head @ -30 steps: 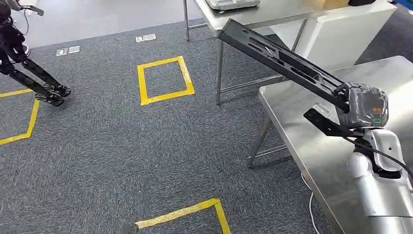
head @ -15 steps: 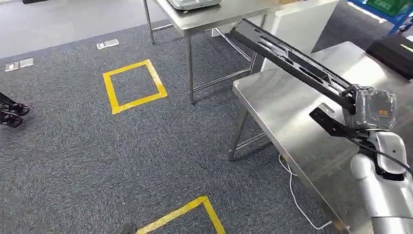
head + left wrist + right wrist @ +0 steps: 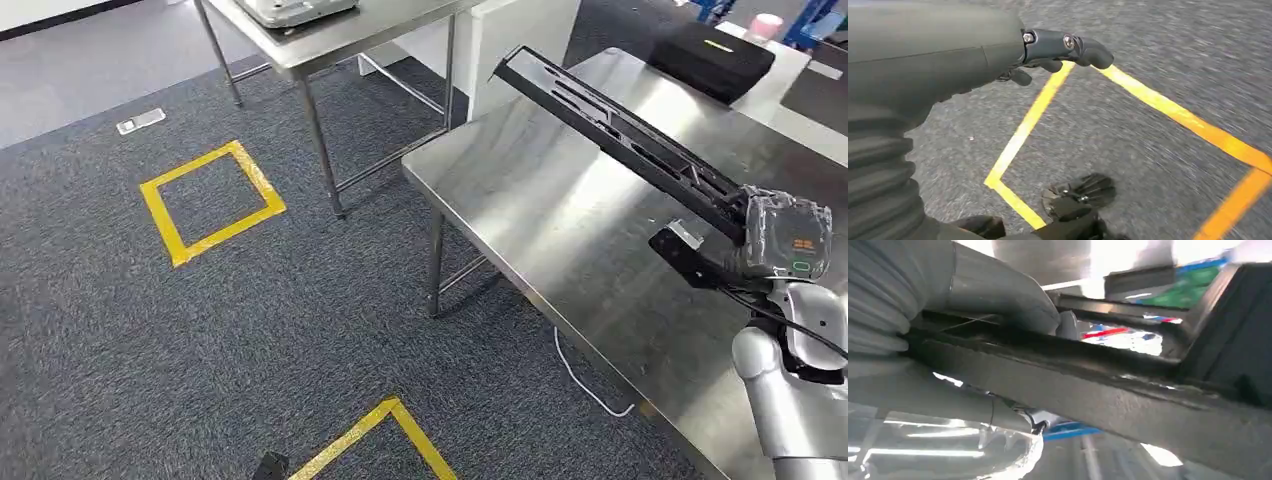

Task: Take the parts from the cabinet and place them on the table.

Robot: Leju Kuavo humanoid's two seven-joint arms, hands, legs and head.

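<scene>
My right hand (image 3: 785, 235) grips a long black slotted part (image 3: 620, 130) by its near end. The part juts up and away over the steel table (image 3: 540, 210), clear of its top. In the right wrist view the black part (image 3: 1088, 385) runs across the picture with my right hand (image 3: 993, 300) wrapped around it. My left hand (image 3: 1058, 50) hangs over grey carpet, its fingers loosely apart and holding nothing.
A black case (image 3: 712, 55) lies at the steel table's far end. A second steel table (image 3: 350, 30) with a grey device (image 3: 295, 8) stands behind it. Yellow tape squares (image 3: 210, 200) mark the carpet. A white cable (image 3: 585, 380) trails under the near table.
The camera has swung to the right, so the tables and tape squares slide left in the picture. My right hand still grips the black part, which is farther over the steel table.
</scene>
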